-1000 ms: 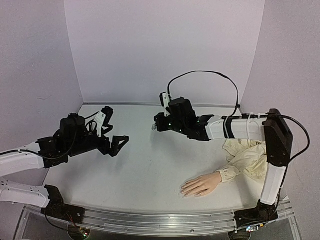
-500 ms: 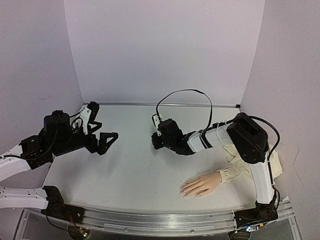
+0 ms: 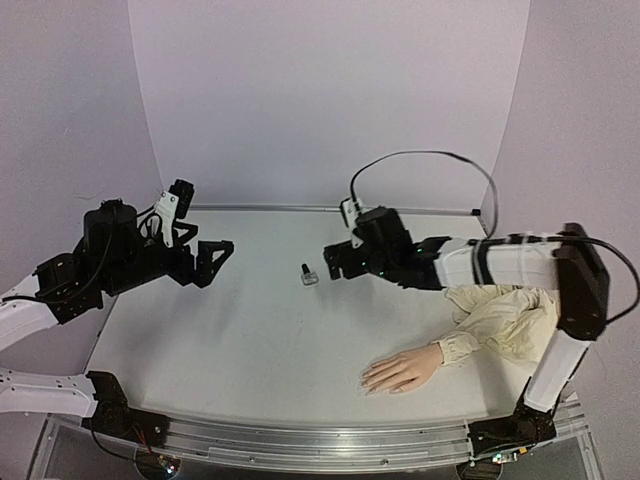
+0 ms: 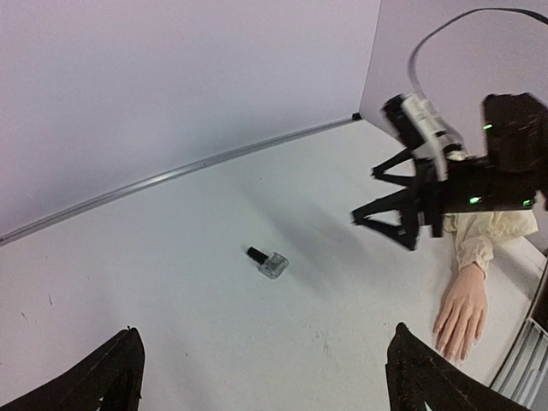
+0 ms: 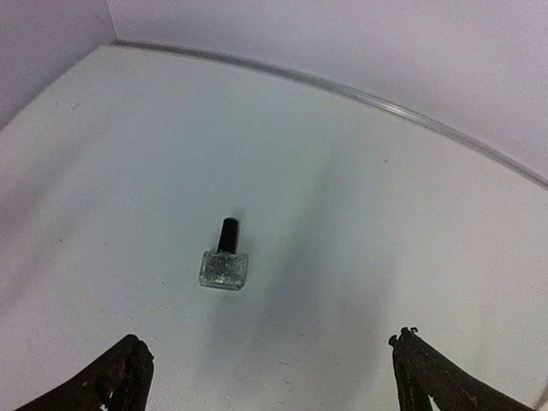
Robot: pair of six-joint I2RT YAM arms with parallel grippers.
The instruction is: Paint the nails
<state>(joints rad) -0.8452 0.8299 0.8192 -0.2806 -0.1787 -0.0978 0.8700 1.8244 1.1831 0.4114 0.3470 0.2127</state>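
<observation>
The mannequin hand (image 3: 402,370) lies palm down near the front edge, fingers pointing left, with its cream sleeve (image 3: 505,320) bunched at the right. It also shows in the left wrist view (image 4: 462,308). Its nails are too small to make out. A small clear polish bottle (image 3: 308,275) (image 4: 268,261) (image 5: 224,261) with a black cap seems to lie on its side mid-table. My right gripper (image 3: 335,262) (image 5: 267,336) hovers open just right of the bottle, holding nothing. Above the table's left side, my left gripper (image 3: 215,263) (image 4: 264,330) is open and empty.
Lilac walls close the table at the back and both sides. A metal rail (image 3: 320,445) runs along the front edge. A black cable (image 3: 430,160) loops above the right arm.
My right gripper went from shut to open, left the polish bottle on the table and drew back to the right. The left arm shifted slightly and stayed open.
</observation>
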